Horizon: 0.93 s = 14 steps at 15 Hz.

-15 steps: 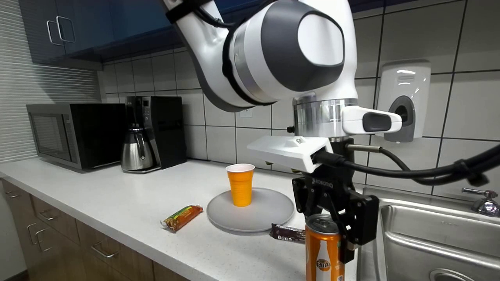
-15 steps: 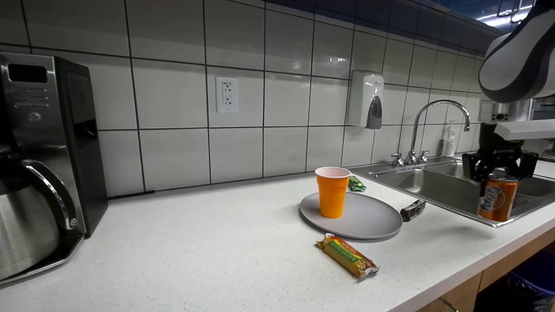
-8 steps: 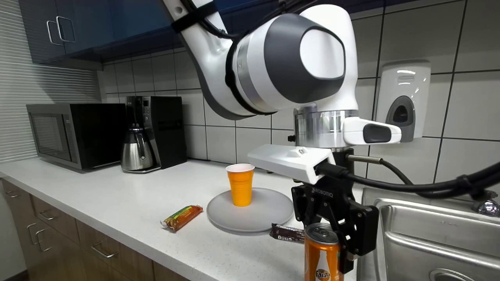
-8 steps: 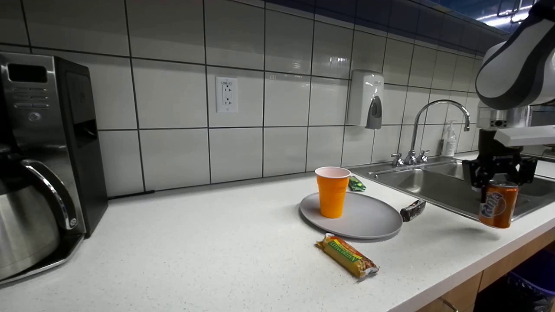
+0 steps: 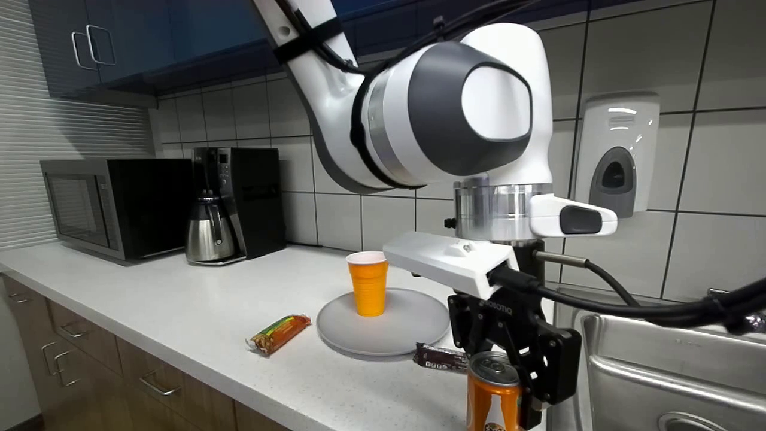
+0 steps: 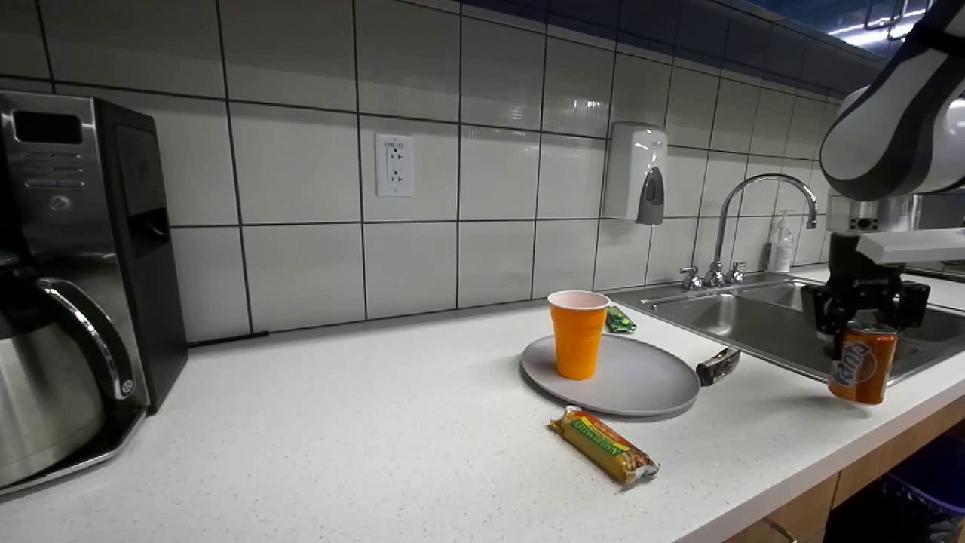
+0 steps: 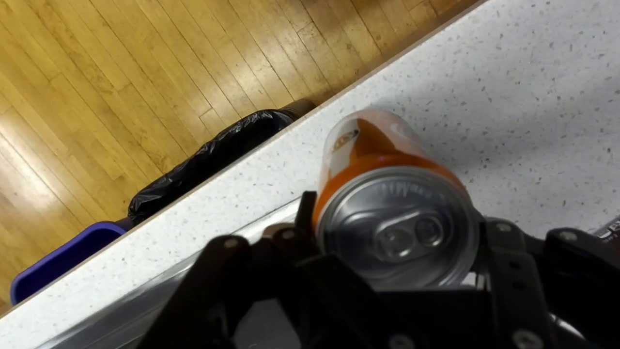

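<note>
Counter [image 6: 362,445] below, the gripper [image 7: 395,220] clasps an orange can [image 6: 868,371] between its fingers [image 7: 306,212].

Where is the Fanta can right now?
In both exterior views, the Fanta can is toward the right, gripped by the gripper, over the counter close to the sink.

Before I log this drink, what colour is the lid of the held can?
The can's lid is silvery grey, best seen in the wrist view.
</note>
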Tool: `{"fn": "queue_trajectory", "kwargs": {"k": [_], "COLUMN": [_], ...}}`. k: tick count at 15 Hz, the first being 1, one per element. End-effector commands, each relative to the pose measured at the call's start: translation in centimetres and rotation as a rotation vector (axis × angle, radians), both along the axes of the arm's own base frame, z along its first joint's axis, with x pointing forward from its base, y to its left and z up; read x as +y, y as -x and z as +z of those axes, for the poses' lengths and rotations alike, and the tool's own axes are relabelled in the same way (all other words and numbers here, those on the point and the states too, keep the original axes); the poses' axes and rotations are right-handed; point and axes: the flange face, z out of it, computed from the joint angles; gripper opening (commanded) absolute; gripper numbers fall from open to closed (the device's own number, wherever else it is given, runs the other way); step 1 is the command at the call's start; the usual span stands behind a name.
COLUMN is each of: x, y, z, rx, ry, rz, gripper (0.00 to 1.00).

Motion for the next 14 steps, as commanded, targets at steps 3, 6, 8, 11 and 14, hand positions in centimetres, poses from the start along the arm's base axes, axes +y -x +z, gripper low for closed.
{"fn": "queue_trajectory", "kwargs": {"k": [3, 6, 8, 11, 14], "x": [-1.0, -1.1, -1.1, -1.0, -0.8], "y": [-0.6, -0.7, -0.8, -0.9, -0.9], "z": [-0.3, -0.7, -0.8, -0.2, 0.4], "rx": [-0.028, -0.023, -0.019, -0.028, -0.04], "ry": [-0.016, -0.021, -0.02, -0.01, -0.006], "rz": [0.01, 0.013, 0.016, 0.017, 0.016], "gripper": [0.39, 0.39, 0.89, 0.99, 1.0]}}
